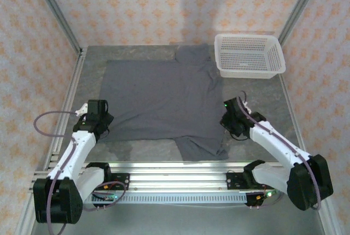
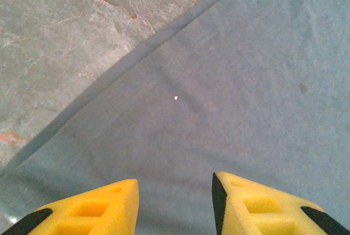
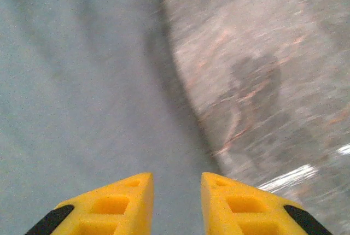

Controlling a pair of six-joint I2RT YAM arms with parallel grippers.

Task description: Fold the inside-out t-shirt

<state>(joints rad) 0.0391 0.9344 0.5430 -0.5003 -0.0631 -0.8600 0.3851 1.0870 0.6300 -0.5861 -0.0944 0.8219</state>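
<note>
The inside-out t-shirt (image 1: 158, 101) is spread flat on the table (image 1: 251, 98), one sleeve lying near the white mesh basket (image 1: 249, 54). The left gripper (image 2: 175, 179) is held over its left edge and the right gripper (image 3: 176, 175) over its right edge, both parted, with nothing pinched. If the edges are missed or unevenly caught, the fold could be dragged askew.

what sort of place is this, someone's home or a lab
Probably a robot test cell, not a home: a left arm and right arm bolted to an aluminium rail, wallpapered panels held in metal posts, and a t-shirt and white mesh basket on the table.
</note>
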